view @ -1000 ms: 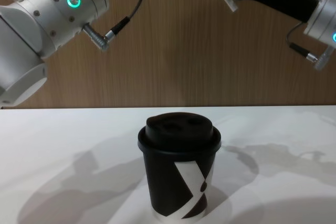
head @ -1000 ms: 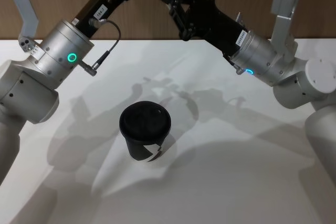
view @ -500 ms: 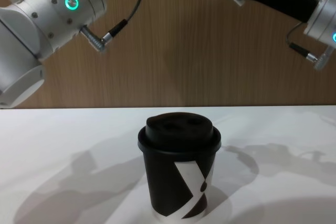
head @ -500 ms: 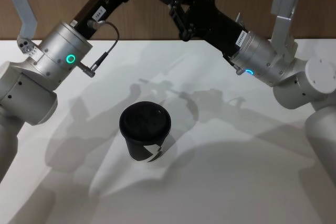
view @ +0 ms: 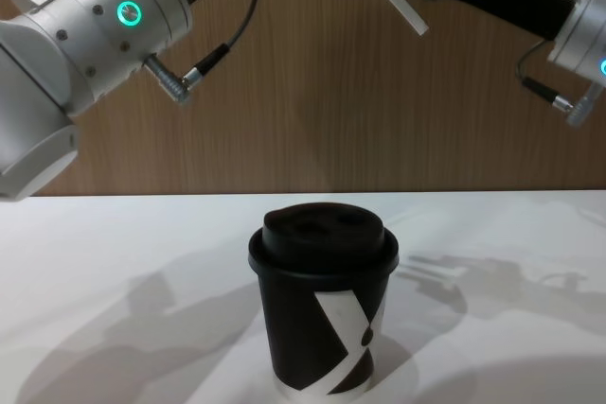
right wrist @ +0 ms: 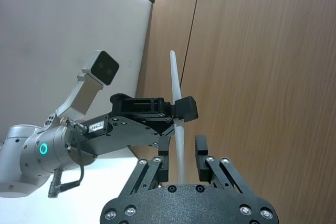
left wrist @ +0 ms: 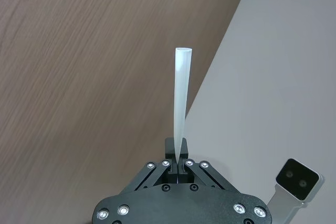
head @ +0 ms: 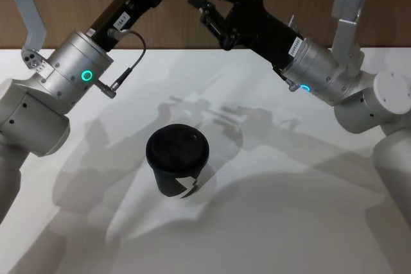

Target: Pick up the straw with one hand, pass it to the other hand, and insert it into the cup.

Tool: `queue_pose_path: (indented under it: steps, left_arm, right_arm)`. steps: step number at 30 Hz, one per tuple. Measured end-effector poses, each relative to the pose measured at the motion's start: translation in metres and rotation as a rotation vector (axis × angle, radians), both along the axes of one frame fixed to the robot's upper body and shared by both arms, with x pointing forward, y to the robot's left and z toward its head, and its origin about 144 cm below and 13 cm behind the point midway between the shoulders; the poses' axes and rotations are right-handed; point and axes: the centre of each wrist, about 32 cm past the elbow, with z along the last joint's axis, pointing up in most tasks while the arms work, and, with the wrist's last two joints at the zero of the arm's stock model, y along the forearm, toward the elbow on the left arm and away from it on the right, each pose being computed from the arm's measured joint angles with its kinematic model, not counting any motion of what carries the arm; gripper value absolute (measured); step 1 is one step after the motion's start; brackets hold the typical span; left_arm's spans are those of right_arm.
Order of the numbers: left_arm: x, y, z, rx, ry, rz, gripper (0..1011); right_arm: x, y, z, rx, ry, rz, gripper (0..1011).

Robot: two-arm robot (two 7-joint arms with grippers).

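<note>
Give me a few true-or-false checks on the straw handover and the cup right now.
The left gripper is shut on the straw. True.
The right gripper is clamped on the straw. False: its fingers stand open, one either side of the straw.
The cup has its lid on. True.
The straw is in the cup. False: it is held up in the air, clear of the cup.

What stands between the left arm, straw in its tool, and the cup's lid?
Likely yes: only the right tool, its open jaws flanking the straw held by the left tool, is close; nothing hangs over the cup.
</note>
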Motion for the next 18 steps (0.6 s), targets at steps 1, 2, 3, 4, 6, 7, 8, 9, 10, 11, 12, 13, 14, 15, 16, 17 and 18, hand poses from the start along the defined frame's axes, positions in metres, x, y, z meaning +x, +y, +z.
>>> queue_pose_path:
  steps: [1, 2, 3, 4, 6, 7, 8, 9, 10, 11, 12, 13, 14, 15, 16, 17, 18]
  left_arm:
    - [0.000, 0.000, 0.000, 0.001, 0.000, 0.001, 4]
    - [0.000, 0.000, 0.000, 0.002, 0.000, 0.001, 4]
    - [-0.001, 0.000, 0.000, 0.003, 0.000, 0.001, 4]
    - [-0.001, 0.001, 0.000, 0.006, -0.001, 0.003, 4]
    - [-0.001, 0.001, 0.001, 0.011, -0.003, 0.003, 4]
    - [-0.001, 0.002, 0.001, 0.018, -0.005, 0.005, 4]
    - [-0.001, 0.002, 0.001, 0.018, -0.005, 0.005, 4]
    - [-0.002, 0.003, 0.002, 0.028, -0.010, 0.007, 4]
    - [-0.002, 0.004, 0.002, 0.033, -0.012, 0.007, 4]
    - [-0.002, 0.005, 0.003, 0.047, -0.020, 0.009, 4]
    - [-0.002, 0.006, 0.004, 0.053, -0.024, 0.011, 4]
    - [-0.003, 0.008, 0.005, 0.068, -0.033, 0.014, 4]
    - [-0.003, 0.009, 0.005, 0.074, -0.037, 0.015, 4]
    - [-0.003, 0.010, 0.006, 0.083, -0.043, 0.017, 4]
    - [-0.003, 0.012, 0.006, 0.090, -0.049, 0.018, 4]
    - [-0.004, 0.015, 0.008, 0.105, -0.061, 0.023, 4]
    - [-0.005, 0.017, 0.008, 0.114, -0.067, 0.026, 3]
  right_arm:
    - [0.000, 0.000, 0.000, 0.000, 0.000, 0.000, 340]
    - [0.000, 0.000, 0.000, 0.000, 0.000, 0.000, 340]
    - [0.000, 0.000, 0.000, 0.000, 0.000, 0.000, 383]
    - [0.000, 0.000, 0.000, 0.000, 0.000, 0.000, 398]
    - [0.000, 0.000, 0.000, 0.000, 0.000, 0.000, 483]
    - [0.000, 0.000, 0.000, 0.000, 0.000, 0.000, 506]
    - [0.000, 0.000, 0.000, 0.000, 0.000, 0.000, 527]
    - [0.000, 0.000, 0.000, 0.000, 0.000, 0.000, 542]
    - [0.000, 0.000, 0.000, 0.000, 0.000, 0.000, 598]
    - [0.000, 0.000, 0.000, 0.000, 0.000, 0.000, 626]
    - [0.000, 0.000, 0.000, 0.000, 0.000, 0.000, 684]
    - [0.000, 0.000, 0.000, 0.000, 0.000, 0.000, 684]
    - [0.000, 0.000, 0.000, 0.000, 0.000, 0.000, 724]
    - [0.000, 0.000, 0.000, 0.000, 0.000, 0.000, 739]
    - [0.000, 0.000, 0.000, 0.000, 0.000, 0.000, 783]
    - [0.000, 0.000, 0.000, 0.000, 0.000, 0.000, 794]
    - [0.000, 0.000, 0.000, 0.000, 0.000, 0.000, 838]
